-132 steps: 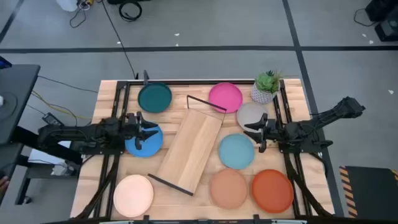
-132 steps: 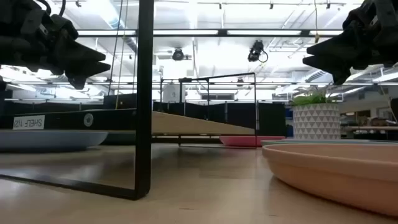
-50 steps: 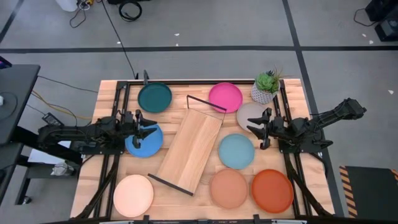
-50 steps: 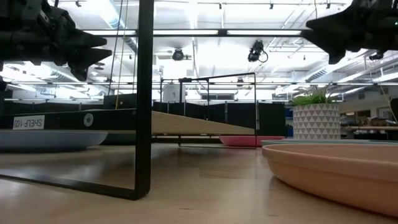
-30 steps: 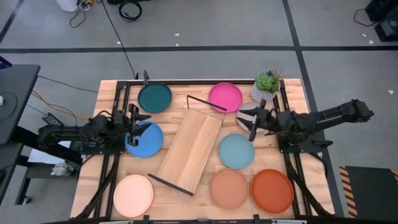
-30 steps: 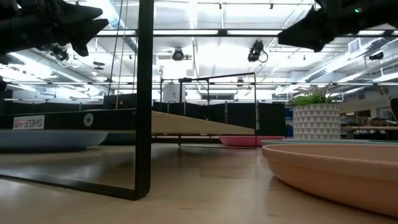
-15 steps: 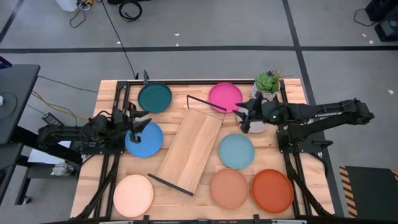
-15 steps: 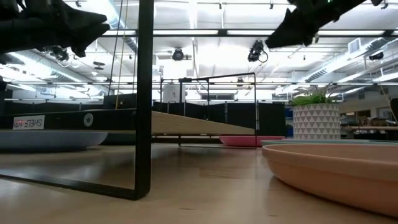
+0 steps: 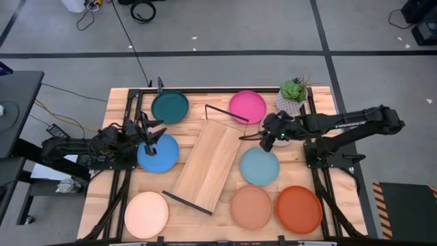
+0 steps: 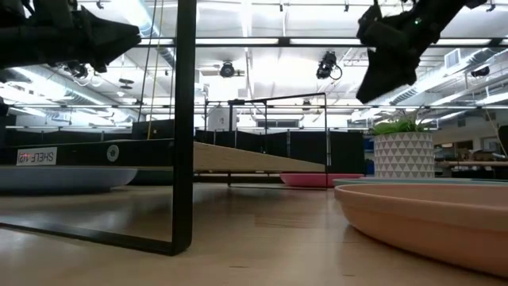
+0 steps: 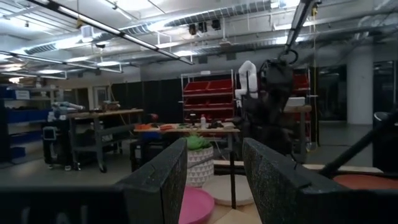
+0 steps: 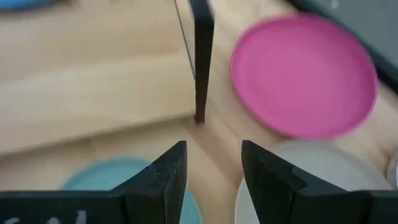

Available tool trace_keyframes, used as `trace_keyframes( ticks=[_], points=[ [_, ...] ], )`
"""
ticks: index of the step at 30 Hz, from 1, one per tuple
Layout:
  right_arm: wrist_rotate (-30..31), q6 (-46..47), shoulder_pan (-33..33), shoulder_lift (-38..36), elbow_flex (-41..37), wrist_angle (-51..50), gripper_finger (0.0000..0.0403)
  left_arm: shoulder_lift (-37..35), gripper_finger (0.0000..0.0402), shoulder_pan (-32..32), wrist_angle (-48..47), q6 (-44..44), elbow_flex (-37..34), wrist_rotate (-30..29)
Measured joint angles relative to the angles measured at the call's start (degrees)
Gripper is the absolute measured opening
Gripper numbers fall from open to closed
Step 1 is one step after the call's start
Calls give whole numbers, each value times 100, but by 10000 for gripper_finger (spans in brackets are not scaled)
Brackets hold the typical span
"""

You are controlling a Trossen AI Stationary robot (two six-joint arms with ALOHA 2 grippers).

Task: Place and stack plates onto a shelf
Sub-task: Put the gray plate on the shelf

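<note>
High view: the right end effector (image 9: 268,139), fingers apart and empty, hovers between the magenta plate (image 9: 247,106) and grey-beige plate (image 9: 276,125) near the worktop's far edge; likely reaching, next lowering onto a rim. The left end effector (image 9: 149,130), open and empty, waits over the bright blue plate (image 9: 158,153). The shelf (image 9: 209,165) lies diagonally mid-worktop, bare.

Right wrist view: both plates look flat and matte.

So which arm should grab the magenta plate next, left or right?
Right. The right gripper, open, hangs beside the magenta plate, which shows in its wrist view. The left gripper, also open, sits over the bright blue plate, across the shelf.
</note>
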Motion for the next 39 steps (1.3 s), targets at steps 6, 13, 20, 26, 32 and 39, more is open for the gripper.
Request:
trace_keyframes(
  ticks=[6,13,20,26,32,39],
  points=[
    [-88,268,33,783,651,-1096,160,-2,162,0,38,11,0,-15],
    [-88,344,22,1288,862,-1686,170,-2,162,0,-13,-11,2,-15],
    [-94,872,241,1206,824,-2198,208,0,162,0,-163,-57,0,-15],
    [-365,990,219,1167,728,-2340,230,-1,162,0,-191,-90,1,-15],
    [-285,973,110,1167,181,-1970,226,-1,162,0,-197,-333,2,-15],
    [-466,854,-227,1167,-284,-1707,209,0,162,0,-206,-310,2,-17]
  ],
)
